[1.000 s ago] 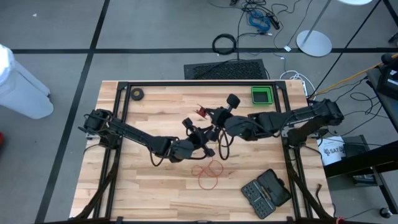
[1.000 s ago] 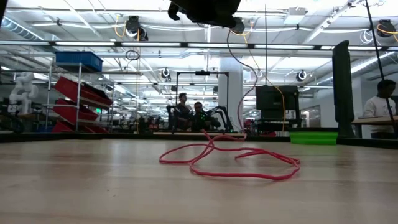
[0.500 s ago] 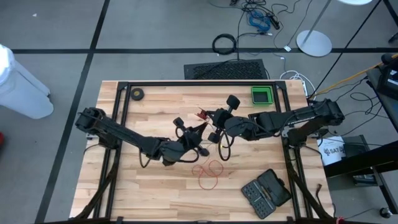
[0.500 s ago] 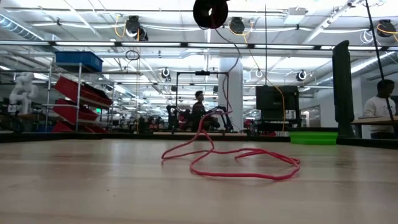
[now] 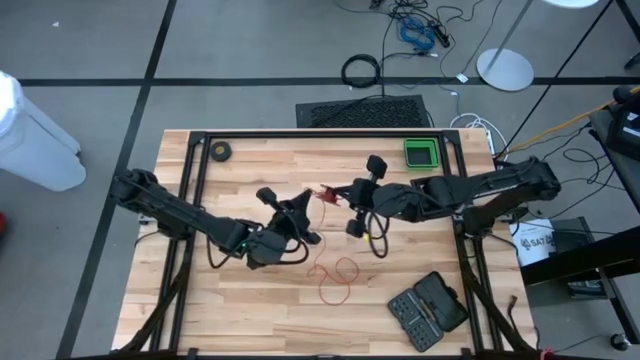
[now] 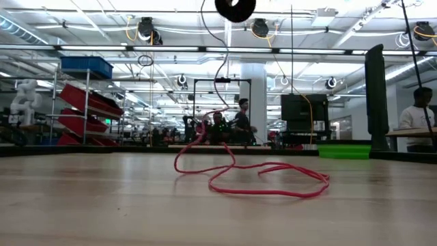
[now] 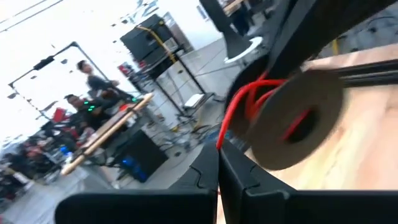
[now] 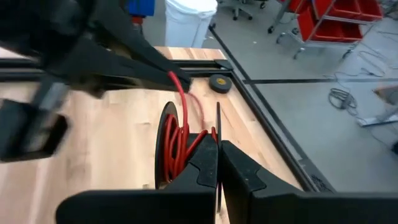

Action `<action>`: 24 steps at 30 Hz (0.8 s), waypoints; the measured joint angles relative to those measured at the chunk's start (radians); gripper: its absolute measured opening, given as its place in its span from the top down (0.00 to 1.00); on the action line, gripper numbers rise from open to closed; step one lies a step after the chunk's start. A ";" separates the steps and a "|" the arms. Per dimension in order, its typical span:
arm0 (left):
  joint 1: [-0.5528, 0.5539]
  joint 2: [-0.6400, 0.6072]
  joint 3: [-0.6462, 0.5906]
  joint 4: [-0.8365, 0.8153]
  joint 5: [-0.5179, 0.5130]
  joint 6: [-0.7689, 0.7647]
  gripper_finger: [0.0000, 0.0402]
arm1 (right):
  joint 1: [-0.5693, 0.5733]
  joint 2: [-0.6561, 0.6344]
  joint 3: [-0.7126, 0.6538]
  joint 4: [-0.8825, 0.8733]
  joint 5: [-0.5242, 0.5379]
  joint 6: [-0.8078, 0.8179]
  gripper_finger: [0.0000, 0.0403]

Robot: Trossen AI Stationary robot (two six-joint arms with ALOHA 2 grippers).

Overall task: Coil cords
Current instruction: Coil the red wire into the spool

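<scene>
Over at nine o'clock of the table's centre, the left gripper sits above the wood with its fingers pinched tight on the red cord; its own wrist camera shows the strand running out from between the closed tips toward the reel. Moving right to dead centre, the slack of that cord lies in loose loops on the table, drifting toward six o'clock, and one strand climbs off the boards in the low view toward the reel hanging overhead. On to three o'clock: the right gripper is clamped shut on the small black reel, holding its flange edge-on between the fingers, with several red turns already bunched on the hub in its wrist view.

My read: this is mid-wind, plenty of cord left to take up. To do it well, the left gripper should keep light tension and lead the strand squarely into the groove, not over the rim, while the right holds the reel steady. Too much slack and the loops below may snag or knot.
</scene>
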 joint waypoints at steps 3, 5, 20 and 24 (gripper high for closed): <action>-0.001 -0.007 0.000 -0.037 -0.025 -0.004 1.00 | 0.017 -0.025 0.000 -0.021 -0.009 0.009 1.00; -0.001 -0.008 0.000 -0.080 -0.029 -0.036 1.00 | 0.033 -0.041 0.000 -0.032 -0.009 0.020 1.00; -0.002 -0.008 0.000 -0.323 0.061 -0.333 1.00 | 0.118 -0.106 0.000 -0.096 -0.003 0.077 1.00; -0.001 -0.008 0.000 -0.326 0.152 -0.341 1.00 | 0.119 -0.107 0.000 -0.096 -0.005 0.082 1.00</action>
